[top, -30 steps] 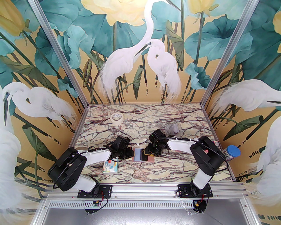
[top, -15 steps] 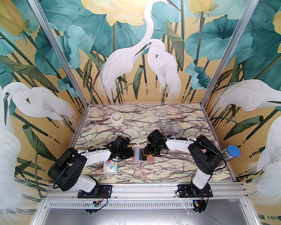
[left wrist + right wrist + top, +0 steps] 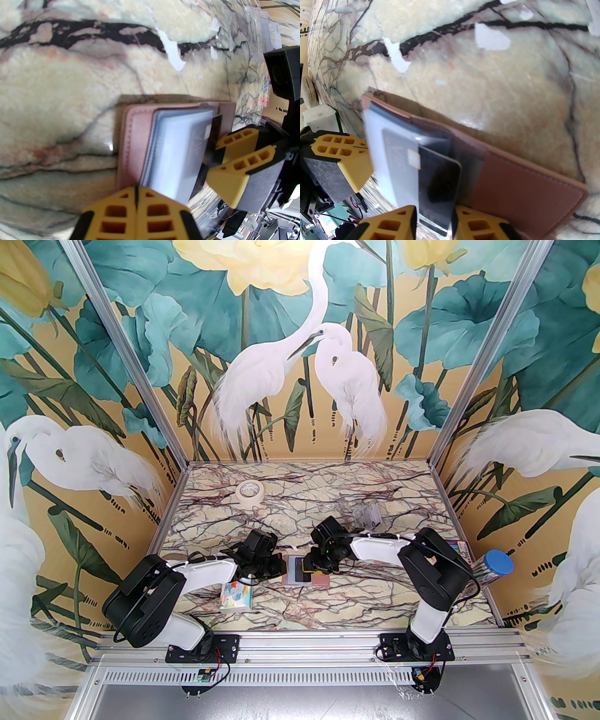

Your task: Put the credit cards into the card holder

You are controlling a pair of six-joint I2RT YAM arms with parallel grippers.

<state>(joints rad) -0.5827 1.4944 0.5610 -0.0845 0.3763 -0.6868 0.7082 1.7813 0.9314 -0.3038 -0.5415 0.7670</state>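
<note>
Inspection of legible markings: the letters "VIP" are showing on a pale grey card in the left wrist view. Gold script on the dark card is proving illegible.

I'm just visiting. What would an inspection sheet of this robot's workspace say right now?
Surface: marble-patterned table, a few white scraps.
Job's things: pink card holder lies open; dark card partly inside a pale pocket.
Clutter: tape roll, tissue pack, clear box, blue-capped tube.
Grippers: left gripper shut, by the holder's edge; right gripper astride the card's bare end, clamping unclear.
Cables: black leads along both arms, loose wires at the bases.
Surroundings: heron mural walls, aluminium frame.
</note>
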